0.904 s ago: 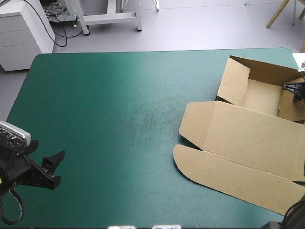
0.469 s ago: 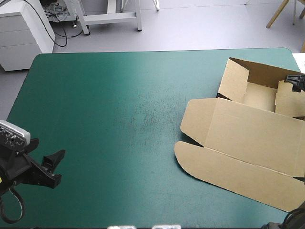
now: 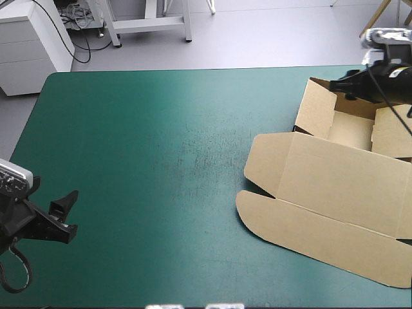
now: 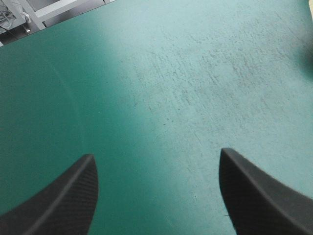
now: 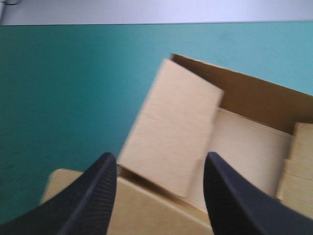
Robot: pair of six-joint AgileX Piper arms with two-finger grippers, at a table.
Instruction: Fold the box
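- Box (image 3: 335,187): brown cut board on the right part of the table (image 3: 161,161), which has a teal-green cover. It is partly formed. The tray end has raised walls and lies at the box's far end. The lid lies flat at the near end and finishes in a rounded lip. The long axis runs far to near, slightly skewed.
- Left side wall (image 3: 315,109): stands upright at the tray's left edge. In the right wrist view it is the pale panel (image 5: 176,127) straight ahead.
- Right gripper (image 3: 341,85): hovers above the tray's far left corner, apparently clear of the board. Its fingers are half open and empty, and in its own view (image 5: 159,156) they frame the left side wall.
- Left gripper (image 3: 72,211): well apart from the box, across bare cover to its left. Its fingers are wide and hold nothing, and only cover lies ahead (image 4: 156,154).
- Assessment: the right arm is much the nearer. The box lies below and ahead of it, so the next move probably goes to the lid's near end.
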